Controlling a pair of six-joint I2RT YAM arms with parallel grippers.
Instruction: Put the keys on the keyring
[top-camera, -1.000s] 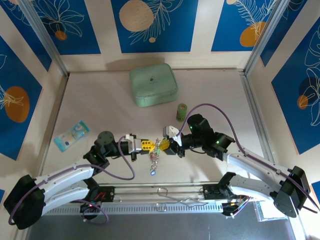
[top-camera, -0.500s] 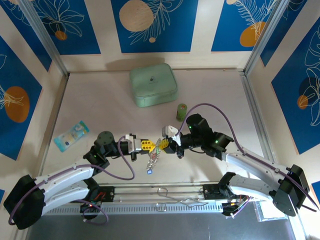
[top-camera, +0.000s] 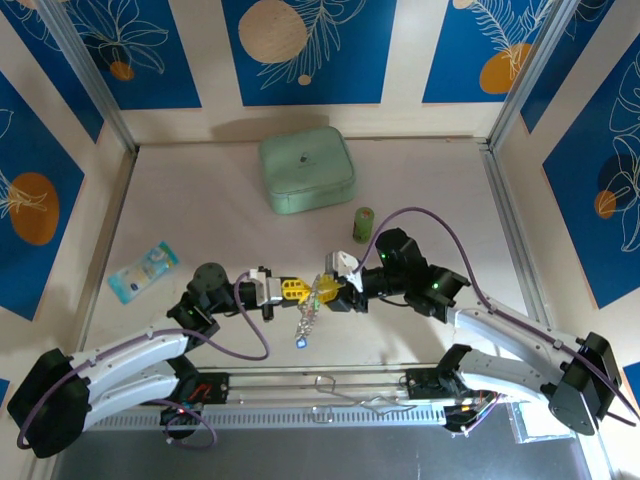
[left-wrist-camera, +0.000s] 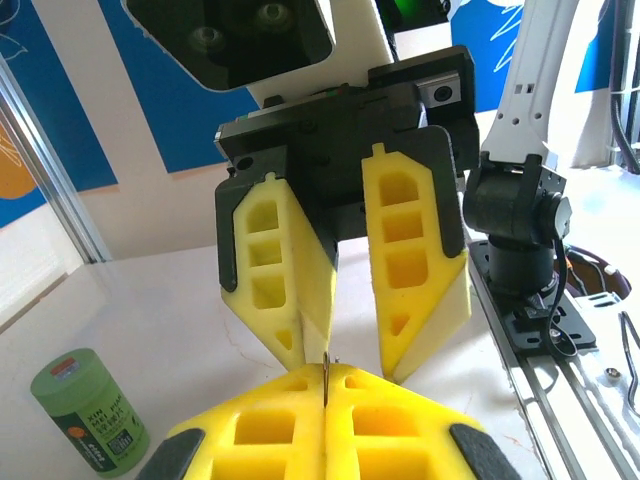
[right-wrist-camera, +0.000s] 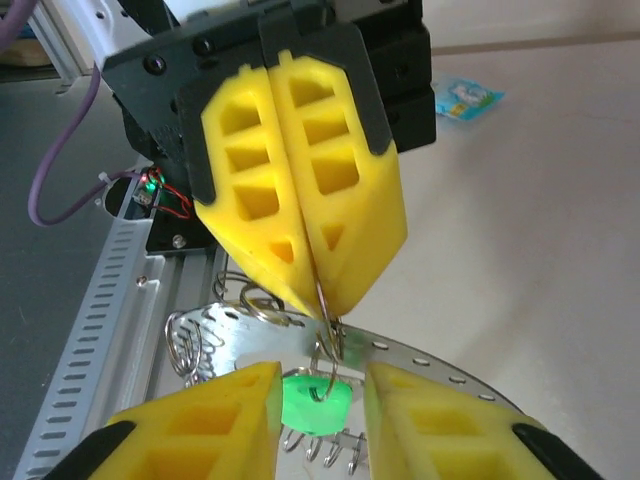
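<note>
My left gripper is shut on the thin wire of the keyring, which sticks up between its pads. A green key hangs threaded on that wire. My right gripper faces the left one tip to tip, open, with a finger on each side of the green key's head. In the top view the right gripper meets the left over the near middle of the table. A small bunch of keys dangles below them, the blue key lowest.
A mint-green case lies at the back centre. An upright green cylinder stands just behind the right gripper. A blue packet lies at the left. A metal rail with wire hooks runs along the near edge.
The right gripper's jaws have parted. The dangling bunch swung slightly left and back. The left arm has held still.
</note>
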